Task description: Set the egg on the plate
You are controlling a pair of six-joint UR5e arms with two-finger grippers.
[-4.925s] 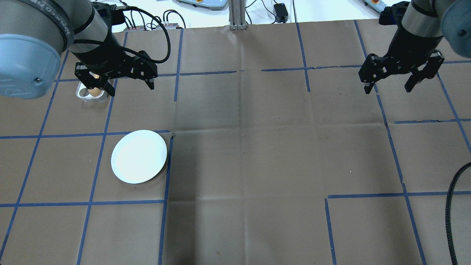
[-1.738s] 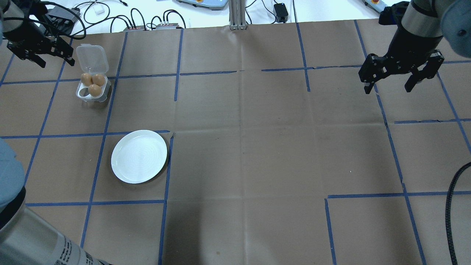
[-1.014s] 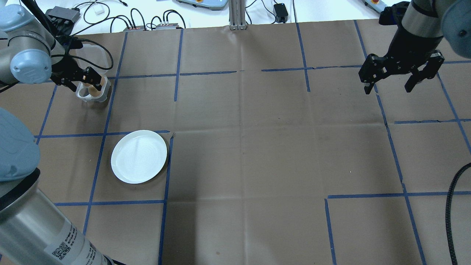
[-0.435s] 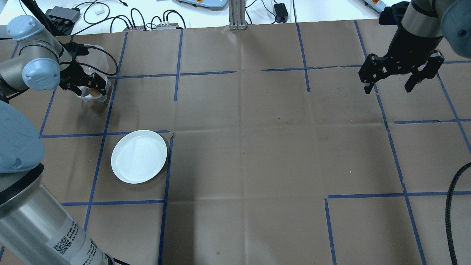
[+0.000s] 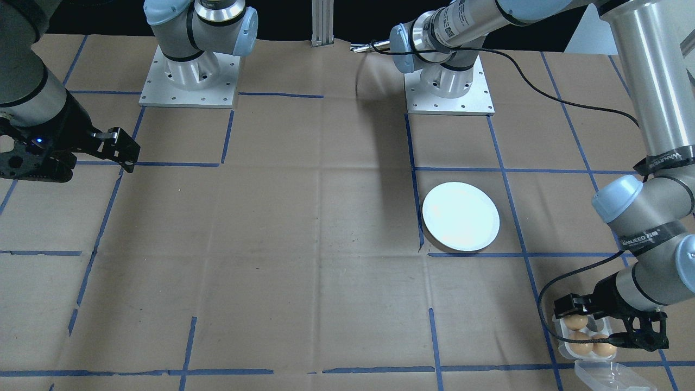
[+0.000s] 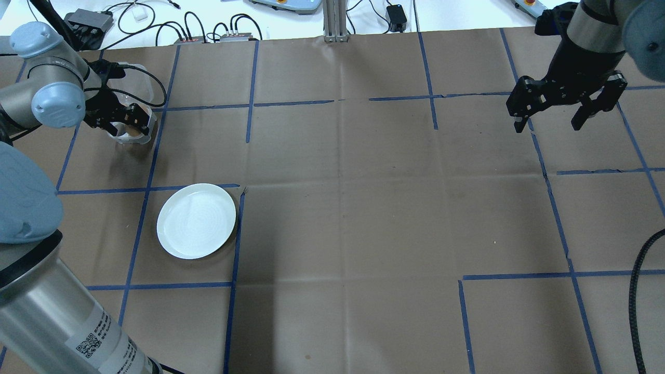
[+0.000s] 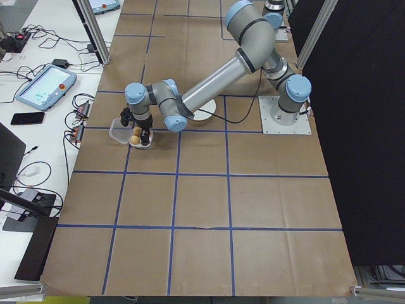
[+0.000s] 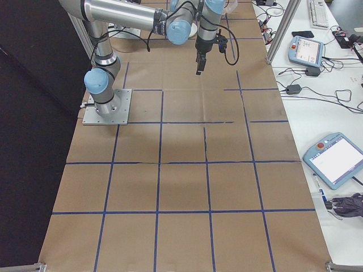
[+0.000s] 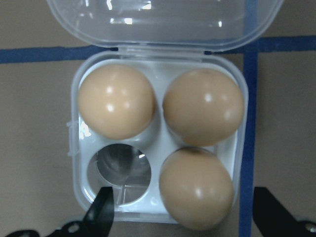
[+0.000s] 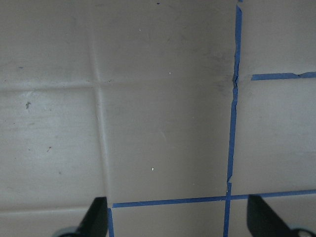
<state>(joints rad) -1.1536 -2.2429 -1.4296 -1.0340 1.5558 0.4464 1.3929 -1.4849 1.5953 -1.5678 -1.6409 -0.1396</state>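
Observation:
Three brown eggs (image 9: 196, 187) sit in a small white four-hollow egg tray (image 9: 155, 143) with its clear lid (image 9: 163, 19) swung open; one hollow (image 9: 123, 170) is empty. My left gripper (image 9: 185, 212) hangs low over the tray (image 6: 136, 138), open, its fingertips (image 9: 102, 210) standing either side of the nearest egg without holding it. The round white plate (image 6: 196, 221) lies bare on the brown paper, nearer the robot than the tray (image 5: 567, 347). My right gripper (image 6: 548, 125) is open and holds nothing, far off on the right.
Brown paper with blue tape lines covers the table (image 6: 363, 208). Cables and small boxes (image 6: 208, 31) lie beyond the far edge. A black cable (image 6: 639, 291) hangs at the right. The two arm bases (image 5: 190, 76) stand at the robot's side.
My left arm moved across to the tray and dropped low over the eggs, holding almost still over the last half second. The right arm has not moved.

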